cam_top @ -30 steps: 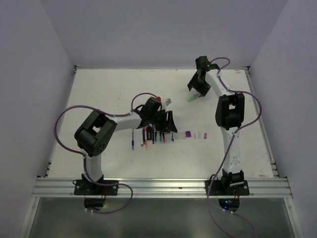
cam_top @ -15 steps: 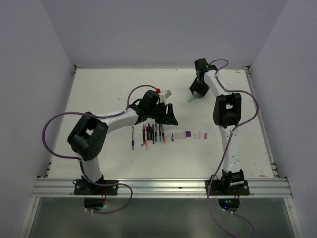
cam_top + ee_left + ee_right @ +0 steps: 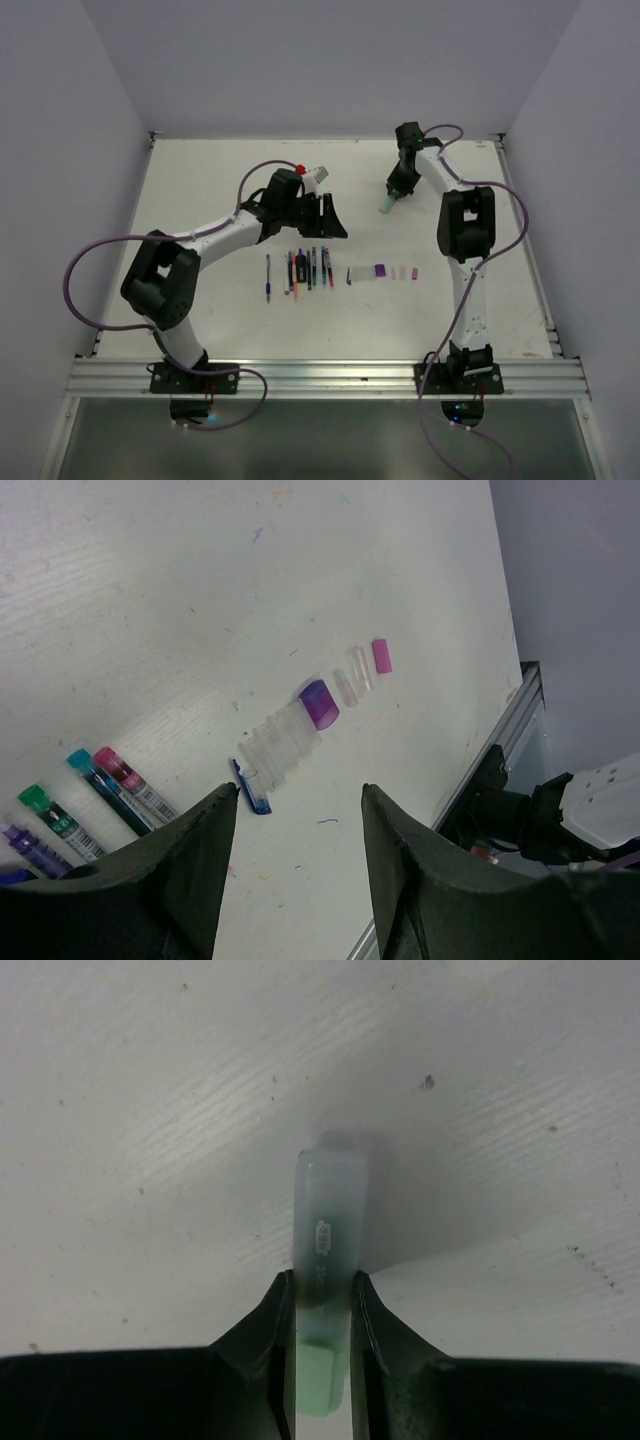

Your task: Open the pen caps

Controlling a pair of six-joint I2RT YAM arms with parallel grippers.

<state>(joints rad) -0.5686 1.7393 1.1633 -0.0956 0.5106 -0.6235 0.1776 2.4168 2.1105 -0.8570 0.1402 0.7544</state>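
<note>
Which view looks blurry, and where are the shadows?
Right wrist: green pen between the fingers blurs at its far tip, grey shadow beside it. Left wrist: caps sharp, fingers dark. Top: even light, faint shadows.

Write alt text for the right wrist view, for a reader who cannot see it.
The right claw pinches a pale green plastic tube between its two dark fingers, with the tube's far end pointing toward the white table. The tabletop is scuffed and speckled, and nothing else is in view.
</note>
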